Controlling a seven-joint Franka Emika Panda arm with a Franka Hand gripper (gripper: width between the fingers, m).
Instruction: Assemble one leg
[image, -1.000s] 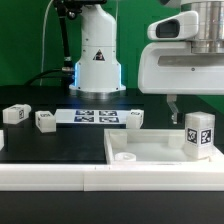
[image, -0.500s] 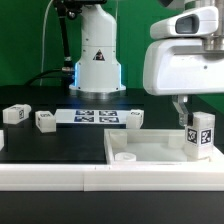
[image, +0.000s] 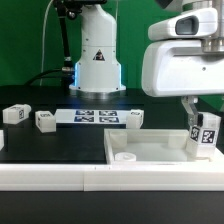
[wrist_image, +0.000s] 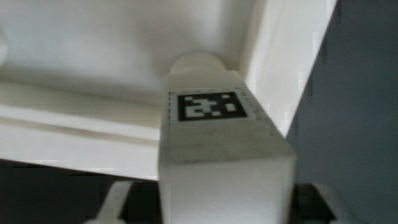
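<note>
- The robot's white two-finger gripper (image: 196, 121) hangs at the exterior view's right, below a bulky white housing, and one thin dark finger (image: 185, 108) shows beside the part it carries.
- The gripper (wrist_image: 217, 202) is closed narrowly on a small white blocky leg (image: 205, 136) with a black-and-white square tag on its face. In the wrist view the post runs straight out from between the jaws, which press against its two sides.
- In the exterior view the leg is roughly upright, with its tag turned at an angle towards the camera.
- The leg sits over the right end of a large flat white tray-like piece with a raised rim (image: 150, 133), at the exterior view's right. Whether its lower end touches the tray cannot be told.
- In the wrist view the free end of the leg (wrist_image: 221, 135) points at the place where the tray's inner floor meets its rim wall (wrist_image: 285, 50).
- A round hole (image: 125, 157) shows in the tray's near corner, at the exterior view's left.
- Behind the tray, the thin flat white marker board (image: 97, 117) lies on the black table (image: 55, 145).
- Three more small white tagged blocks rest on the table. Two (image: 14, 114) (image: 45, 121) lie on the exterior view's left of the board, and one (image: 133, 119) lies just beside its right end.
- The arm's white base (image: 97, 55) stands behind the board.
</note>
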